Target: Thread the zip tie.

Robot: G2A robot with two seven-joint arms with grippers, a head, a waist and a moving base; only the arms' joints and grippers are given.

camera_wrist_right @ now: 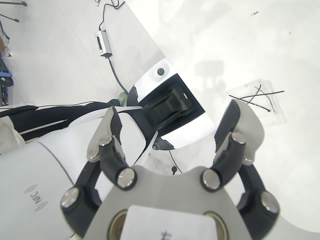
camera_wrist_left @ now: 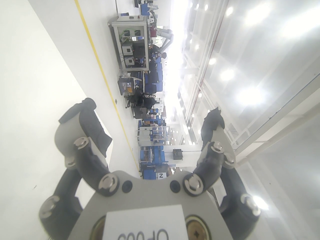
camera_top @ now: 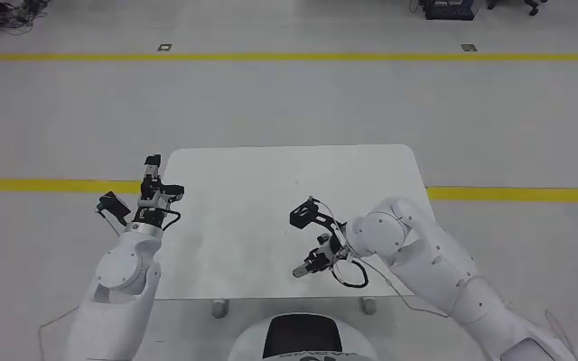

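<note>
Thin black zip ties (camera_wrist_right: 250, 97) lie crossed in a shallow clear tray (camera_wrist_right: 277, 116) on the white table (camera_top: 289, 199), seen in the right wrist view. My right gripper (camera_wrist_right: 172, 107) is open and holds nothing, a short way from the tray. From above, the right gripper (camera_top: 301, 269) hangs over the table's front right part, pointing toward the front edge. My left gripper (camera_top: 151, 165) is at the table's left edge, pointing away from me. The left gripper (camera_wrist_left: 150, 111) is open with nothing between its fingers.
The tabletop is bare white around both arms. Beside the table, a grey power adapter (camera_wrist_right: 102, 44) with its black cable lies on the floor. Yellow lines (camera_top: 289, 57) cross the floor behind the table.
</note>
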